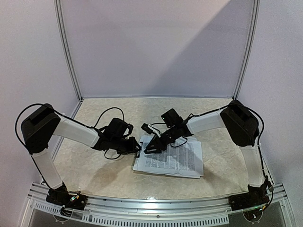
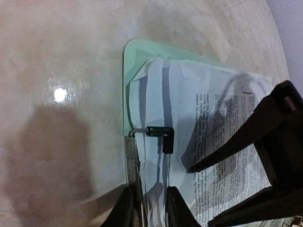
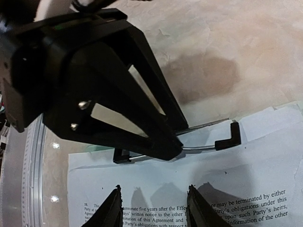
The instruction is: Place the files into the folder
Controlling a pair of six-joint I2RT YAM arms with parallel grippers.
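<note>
The clip [image 2: 160, 132] of the folder [image 2: 137, 54] is clenched by the left claw [image 2: 150, 196]; the files [image 2: 189, 90] lie skewed beneath the clip. With the right claw [image 3: 154, 203] released beside it, the sheets should be squared first.

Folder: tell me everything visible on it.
The folder is a flat, pale mint-green, plastic-looking board with a rounded corner. It lies on the table under the printed sheets. Its clip, a wire arm with a black tip, sits at one edge. The left gripper is shut on it.
</note>
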